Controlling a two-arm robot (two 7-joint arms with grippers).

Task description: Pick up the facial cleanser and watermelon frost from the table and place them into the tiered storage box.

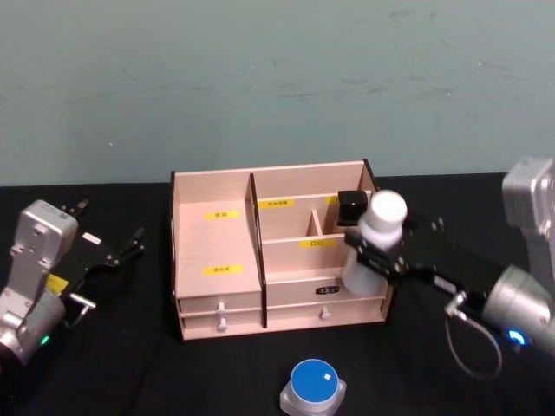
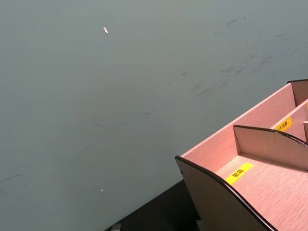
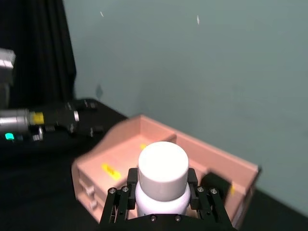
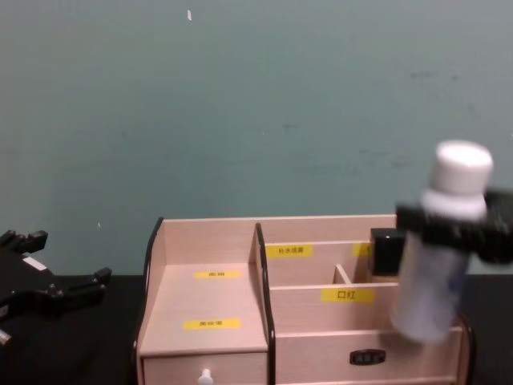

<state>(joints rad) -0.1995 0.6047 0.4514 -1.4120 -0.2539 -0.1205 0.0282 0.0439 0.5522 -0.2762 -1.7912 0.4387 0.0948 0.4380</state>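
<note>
My right gripper (image 1: 375,256) is shut on a white bottle with a white cap, the facial cleanser (image 1: 378,236). It holds the bottle tilted in the air at the right end of the tiered storage box (image 1: 217,251), just in front of its rear right compartments. From the chest view, the facial cleanser (image 4: 445,257) hangs before the box (image 4: 208,297). The right wrist view looks down on its cap (image 3: 162,168) between the fingers. A small clear jar with a round blue lid (image 1: 313,386), possibly the watermelon frost, sits on the table in front of the box. My left gripper (image 1: 113,251) rests open at the far left.
A black block (image 1: 351,206) stands in the box's rear right compartment. The box has three front drawers and yellow labels on its steps. A black cloth covers the table (image 1: 130,373), and a teal wall rises close behind the box.
</note>
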